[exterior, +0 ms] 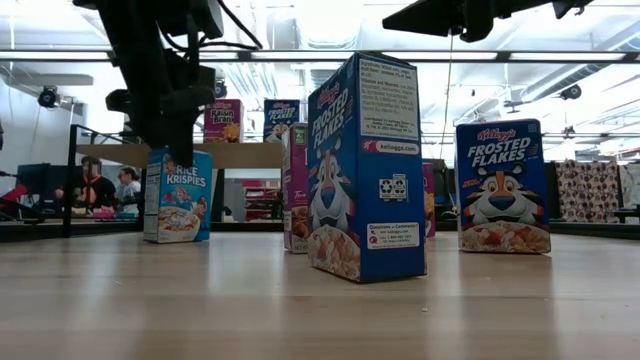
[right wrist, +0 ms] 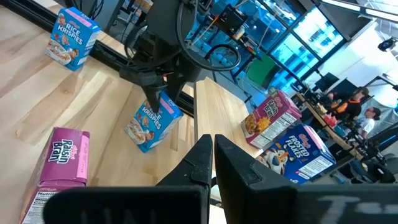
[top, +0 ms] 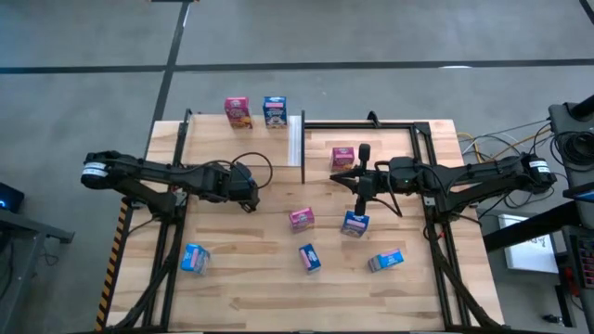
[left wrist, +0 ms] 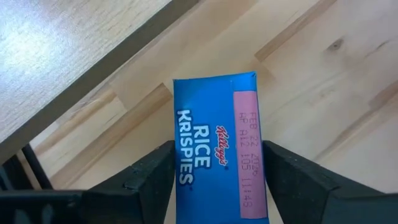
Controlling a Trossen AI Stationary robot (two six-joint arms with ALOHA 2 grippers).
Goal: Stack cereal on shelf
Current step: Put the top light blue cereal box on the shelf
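Plank tabletop (top: 241,297) fills the lower high view, with the pale shelf (top: 218,144) at its upper middle edge.

Nine cereal boxes can be counted across the views, six blue and three pink.
- Two stand on the shelf in the upper centre of the high view: a pink box (top: 238,111) and a blue box (top: 274,111).
- One pink box (top: 342,158) stands just right of the shelf's white strip (top: 295,139).
- Five are spread over the lower half of the frame: a second pink one (top: 301,218), a blue one (top: 355,224) beside it, and three more blue at (top: 194,258), (top: 309,257) and (top: 386,261).
- The ninth, a blue Rice Krispies box (left wrist: 214,124), stands on the planks left of centre.

The left gripper (left wrist: 217,152) is over that ninth box. Its fingers (left wrist: 149,177) are spread to either side and lie close along the box's sides; whether they press on it I cannot tell.

The right gripper (right wrist: 213,149) hovers right of centre with its fingers pressed together, holding nothing.
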